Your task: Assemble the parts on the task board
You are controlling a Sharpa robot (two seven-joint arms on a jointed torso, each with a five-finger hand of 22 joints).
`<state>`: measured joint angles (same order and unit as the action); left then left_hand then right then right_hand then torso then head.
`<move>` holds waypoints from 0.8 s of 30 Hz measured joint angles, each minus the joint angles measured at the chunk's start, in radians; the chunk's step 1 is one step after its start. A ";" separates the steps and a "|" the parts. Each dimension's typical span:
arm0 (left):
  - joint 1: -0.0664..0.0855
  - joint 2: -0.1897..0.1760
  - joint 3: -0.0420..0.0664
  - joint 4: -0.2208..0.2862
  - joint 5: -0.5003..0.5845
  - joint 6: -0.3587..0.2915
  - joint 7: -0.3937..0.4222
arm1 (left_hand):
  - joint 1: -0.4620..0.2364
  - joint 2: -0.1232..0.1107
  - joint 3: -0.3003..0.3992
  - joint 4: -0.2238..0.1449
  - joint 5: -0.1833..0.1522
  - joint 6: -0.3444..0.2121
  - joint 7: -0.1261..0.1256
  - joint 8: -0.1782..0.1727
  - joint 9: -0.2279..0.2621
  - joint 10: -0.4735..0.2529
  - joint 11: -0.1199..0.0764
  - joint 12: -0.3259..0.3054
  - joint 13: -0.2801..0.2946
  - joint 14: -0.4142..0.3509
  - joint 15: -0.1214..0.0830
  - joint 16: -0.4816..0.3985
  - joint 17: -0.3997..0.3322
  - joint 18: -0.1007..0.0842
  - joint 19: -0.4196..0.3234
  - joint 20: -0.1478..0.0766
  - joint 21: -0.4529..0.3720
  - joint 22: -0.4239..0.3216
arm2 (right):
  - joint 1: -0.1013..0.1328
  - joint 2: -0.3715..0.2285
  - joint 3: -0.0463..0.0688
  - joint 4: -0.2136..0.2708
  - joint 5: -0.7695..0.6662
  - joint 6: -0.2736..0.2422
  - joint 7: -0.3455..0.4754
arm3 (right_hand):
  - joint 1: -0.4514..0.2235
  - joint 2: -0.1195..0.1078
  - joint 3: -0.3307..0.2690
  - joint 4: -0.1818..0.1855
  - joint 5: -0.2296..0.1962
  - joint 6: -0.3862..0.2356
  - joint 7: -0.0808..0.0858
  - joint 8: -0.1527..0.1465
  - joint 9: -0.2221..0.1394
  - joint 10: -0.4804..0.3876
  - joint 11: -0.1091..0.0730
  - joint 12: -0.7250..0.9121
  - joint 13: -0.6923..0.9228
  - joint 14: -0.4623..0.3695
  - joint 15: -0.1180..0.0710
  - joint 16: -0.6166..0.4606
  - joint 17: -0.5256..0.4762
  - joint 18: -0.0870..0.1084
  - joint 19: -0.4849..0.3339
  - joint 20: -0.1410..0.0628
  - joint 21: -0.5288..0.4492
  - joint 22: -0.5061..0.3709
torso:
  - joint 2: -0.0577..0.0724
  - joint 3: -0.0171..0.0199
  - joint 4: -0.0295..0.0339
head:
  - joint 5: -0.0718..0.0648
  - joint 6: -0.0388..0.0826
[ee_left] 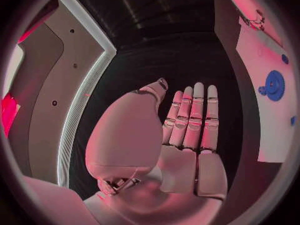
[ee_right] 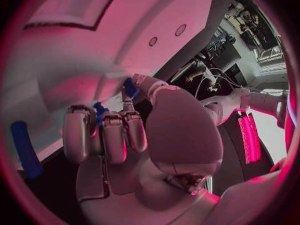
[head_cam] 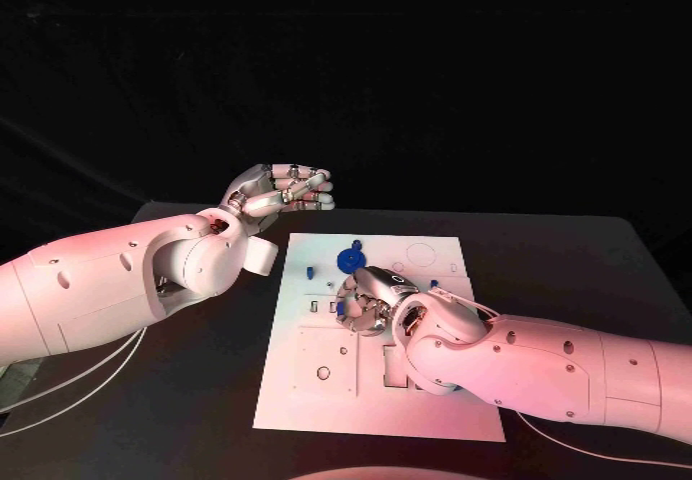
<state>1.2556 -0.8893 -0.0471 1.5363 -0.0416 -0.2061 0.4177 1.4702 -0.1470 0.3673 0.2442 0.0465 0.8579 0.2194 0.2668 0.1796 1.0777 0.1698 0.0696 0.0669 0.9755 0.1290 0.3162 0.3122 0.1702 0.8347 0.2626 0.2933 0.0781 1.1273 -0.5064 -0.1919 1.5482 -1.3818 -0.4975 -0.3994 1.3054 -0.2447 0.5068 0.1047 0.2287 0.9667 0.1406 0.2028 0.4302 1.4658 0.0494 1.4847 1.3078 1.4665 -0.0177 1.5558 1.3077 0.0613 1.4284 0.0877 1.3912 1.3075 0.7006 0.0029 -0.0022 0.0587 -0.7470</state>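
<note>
Board (head_cam: 378,400) lay white in the middle of the black table (head_cam: 606,270) when you looked from the head camera. You had the left hand (head_cam: 277,191) off the board's far left corner, over the table, fingers nearly straight and holding nothing. Your right hand (head_cam: 369,300) sat over the board's middle, fingers bent down around something blue. You could count one blue gear (head_cam: 349,260) beyond it and one small blue peg (head_cam: 312,271) near the left edge.

From the left wrist you saw the same: that hand's (ee_left: 187,135) fingers lay straight and side by side, the palm bare. The gear (ee_left: 274,85) and a blue piece (ee_left: 292,120) lay on the board (ee_left: 265,60).

From the right wrist you saw the hand (ee_right: 119,135) pinching a small blue part (ee_right: 130,89) at its fingertips above the board (ee_right: 94,45). One blue bar (ee_right: 25,150) lay apart.
</note>
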 measured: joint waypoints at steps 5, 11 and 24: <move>0.000 0.000 0.000 0.000 0.000 0.001 0.000 | 0.000 0.000 0.000 0.000 0.000 0.000 0.000 0.000 0.000 0.000 0.000 0.000 0.000 0.000 0.000 0.000 0.000 0.000 0.000 0.000 0.000 0.000 | -0.001 0.000 0.000 0.001 0.000 -0.004 0.001 | -0.005 -0.005 -0.009 0.000 0.000 -0.011 0.004 -0.006 -0.001 0.001 0.005 -0.004 0.000 0.000 0.000 0.000 0.000 0.000 -0.004 0.004 0.000 0.000 | 0.000 -0.0006 0.0000 | 0.001 0.002; 0.000 -0.001 0.000 0.000 0.000 0.002 -0.001 | 0.000 0.000 0.000 0.000 0.000 0.000 0.000 0.000 0.000 0.000 0.000 0.000 0.000 0.000 0.000 0.000 0.000 0.000 0.000 0.000 0.000 0.000 | -0.001 0.000 0.000 0.001 0.000 -0.011 0.002 | -0.011 -0.011 -0.024 0.004 0.000 -0.019 0.006 -0.012 -0.001 -0.001 0.006 -0.012 0.000 -0.002 0.002 0.000 0.000 0.000 -0.007 0.007 -0.005 0.000 | 0.000 -0.0007 -0.0001 | 0.002 0.003; 0.000 -0.002 0.000 -0.002 0.000 0.003 -0.003 | 0.000 0.000 0.006 0.000 0.000 0.000 0.000 0.000 0.000 0.000 0.000 0.000 0.000 0.000 0.000 -0.004 0.002 0.000 0.004 -0.004 0.000 -0.001 | -0.001 -0.028 0.000 0.031 0.000 -0.065 0.015 | 0.160 0.049 -0.510 0.173 0.008 -0.159 0.044 -0.064 -0.041 -0.009 0.044 -0.045 0.000 0.000 0.036 0.000 0.000 0.000 -0.012 0.038 -0.024 0.000 | 0.000 -0.0002 -0.0004 | 0.002 0.005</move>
<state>1.2555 -0.8912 -0.0475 1.5346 -0.0416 -0.2026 0.4147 1.4702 -0.1470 0.3729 0.2442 0.0465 0.8579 0.2193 0.2667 0.1793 1.0777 0.1698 0.0696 0.0669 0.9755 0.1289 0.3123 0.3138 0.1701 0.8382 0.2591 0.2933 0.0770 1.1264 -0.5347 -0.1920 1.5790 -1.3818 -0.5629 -0.3839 1.4652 -0.1957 -0.0032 0.2781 0.2364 0.8081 0.1848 0.1389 0.3889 1.4564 0.0937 1.4395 1.3075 1.4665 0.0179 1.5558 1.3075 0.0613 1.4161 0.1254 1.3671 1.3074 0.7005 0.0027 -0.0026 0.0612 -0.7418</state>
